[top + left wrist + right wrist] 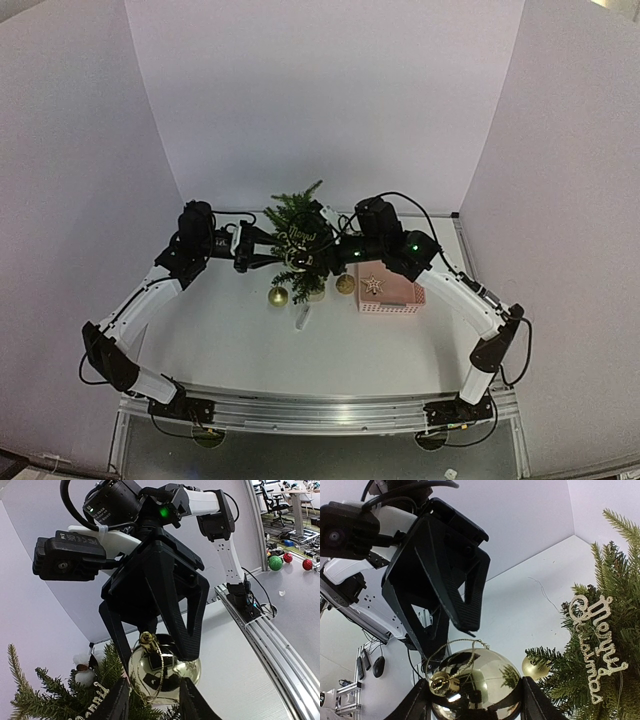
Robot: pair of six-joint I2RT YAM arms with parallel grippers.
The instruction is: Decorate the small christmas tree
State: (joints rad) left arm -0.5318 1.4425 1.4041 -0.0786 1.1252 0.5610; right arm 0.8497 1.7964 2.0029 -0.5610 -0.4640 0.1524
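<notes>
Gold bauble [480,685] at near side of small christmas tree [296,225]
Bauble is clamped by the right gripper [472,697]; left gripper [451,639] jaws are set apart around its loop [459,641]

Tree [298,225] stands mid-table [220,340], twd the back. Left bauble [278,296] & right bauble [345,284] lie on table either side of its base. Basket [400,298] just right of those, star [373,285] in it. Third bauble [480,680] sits betw R gripper [472,700] fingers, beside tree.
</notes>
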